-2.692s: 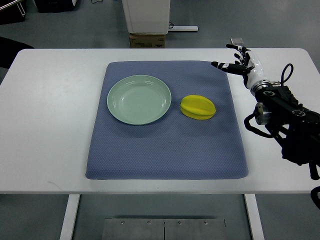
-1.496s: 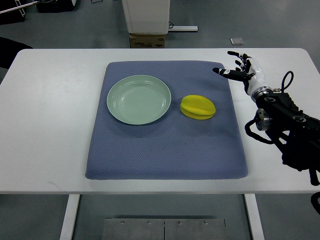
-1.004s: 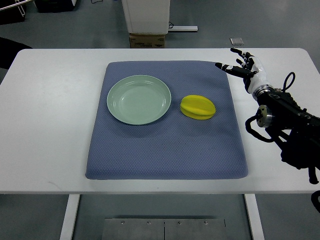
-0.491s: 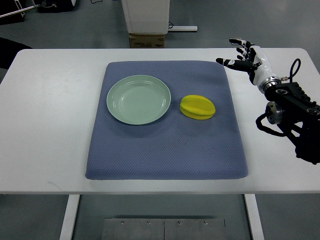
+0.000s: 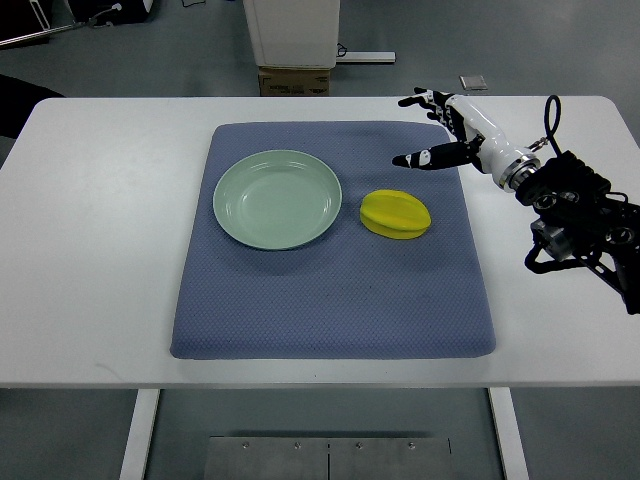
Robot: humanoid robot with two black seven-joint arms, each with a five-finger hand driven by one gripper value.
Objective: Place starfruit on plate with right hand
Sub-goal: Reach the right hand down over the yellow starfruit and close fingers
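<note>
The right hand reaches in from the right, fingers spread and empty.

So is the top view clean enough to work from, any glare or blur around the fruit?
Top view: even light, no glare; starfruit and plate sharp, with soft shadows on the blue mat; right robot hand slightly soft at the fingertips.

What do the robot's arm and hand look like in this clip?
Only the right arm shows: bulky black housings with a round silver joint and loose black cables looping off it. A silver wrist ring joins it to the right hand, which has a white shell and slim, jointed fingers with black tips. No markings are legible.
</note>
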